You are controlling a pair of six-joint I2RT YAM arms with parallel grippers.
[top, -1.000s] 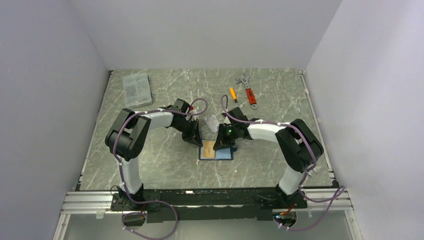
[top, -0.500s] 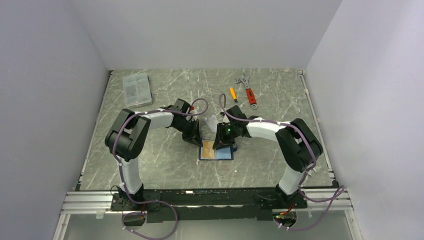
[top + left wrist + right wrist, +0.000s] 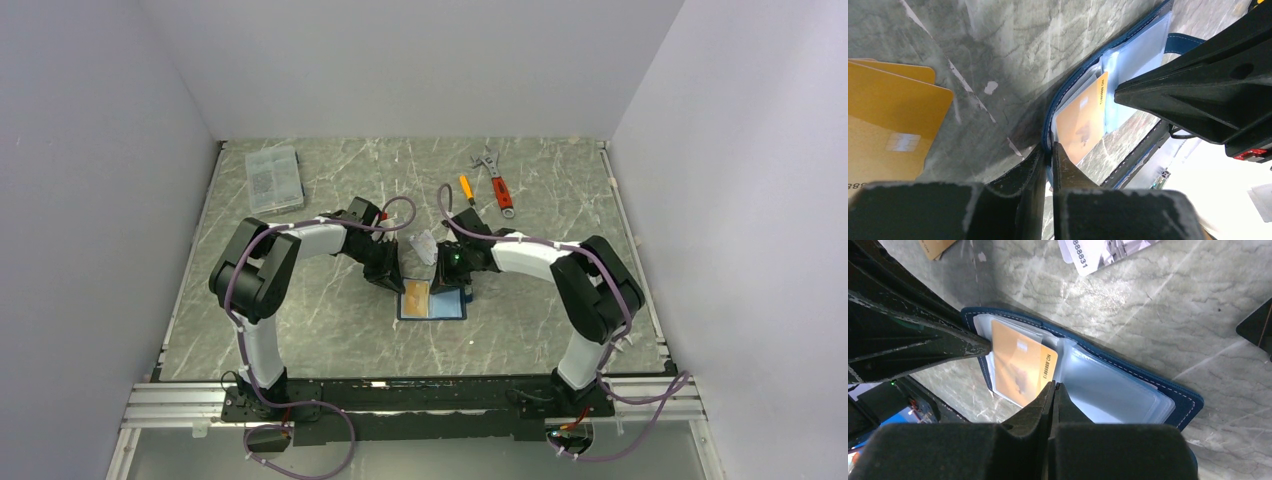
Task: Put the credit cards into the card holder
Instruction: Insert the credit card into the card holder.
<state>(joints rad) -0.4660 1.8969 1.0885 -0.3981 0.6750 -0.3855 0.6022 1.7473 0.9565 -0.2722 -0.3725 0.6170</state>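
Note:
The navy card holder point(image 3: 445, 306) lies open on the table, its clear sleeves point(image 3: 1108, 385) facing up. An orange-gold credit card point(image 3: 1018, 365) sits in the left sleeve, its right end sticking out. My left gripper point(image 3: 1050, 147) is shut on the card holder's blue left edge point(image 3: 1068, 90). My right gripper point(image 3: 1054, 385) is shut with nothing in it, its tips at the right edge of that card point(image 3: 1083, 122). Two more orange-gold cards point(image 3: 888, 120) lie left of the holder. A silvery patterned card point(image 3: 1108, 252) and a black card point(image 3: 1258, 327) lie beyond it.
A clear grey compartment box point(image 3: 273, 178) stands at the far left. A yellow-handled screwdriver point(image 3: 466, 189) and a red-handled wrench point(image 3: 497, 182) lie at the far middle. White walls enclose the table on three sides.
My right gripper has let go of the orange card, closed again and shifted slightly away, so more of the card shows in the holder. The left arm has stayed in place.

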